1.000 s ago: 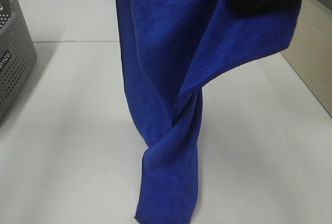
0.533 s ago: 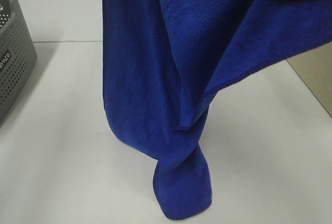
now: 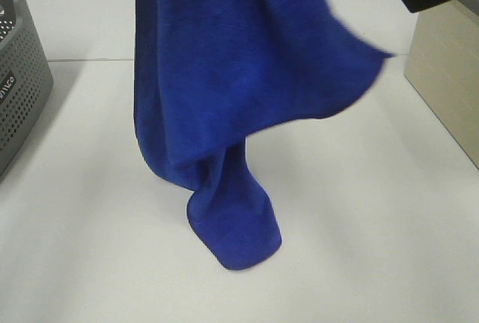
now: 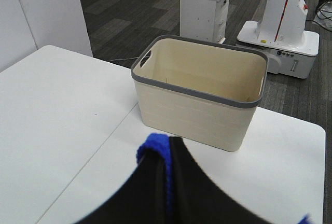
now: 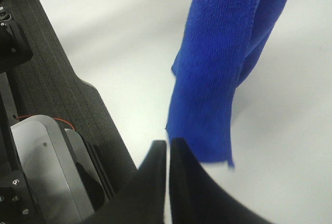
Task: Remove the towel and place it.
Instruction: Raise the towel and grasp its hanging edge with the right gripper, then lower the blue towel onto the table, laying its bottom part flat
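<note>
Bench [image 3: 90,248]: white and bare in the middle. It carries only the towel's lowest fold, so nothing is placed yet.
Towel [image 3: 224,76]: blue and lifted, hanging as one long twisted drape from above the high view's top edge. Its bottom loop touches the bench and one corner flares toward the right. Removal looks done; placing is all still to do.
Bin [image 4: 207,94]: beige with a grey rim, standing on the bench's right side. It is empty inside and well apart from the towel. It is possibly the place meant, though the task does not say.
Basket [image 3: 19,84]: grey and perforated, at the left edge, apart from the towel. Its inside is not shown.
Left pincer [image 4: 167,149]: closed tight on the towel, with blue pile showing between the tips. It carries the whole hanging weight.
Right pincer [image 5: 167,143]: tips together and holding nothing. The towel's free edge hangs just beside it.
Remaining, by judgement: carry the towel to its spot, lower it and let go. A regrip of the loose corner may be needed to spread it flat.
</note>
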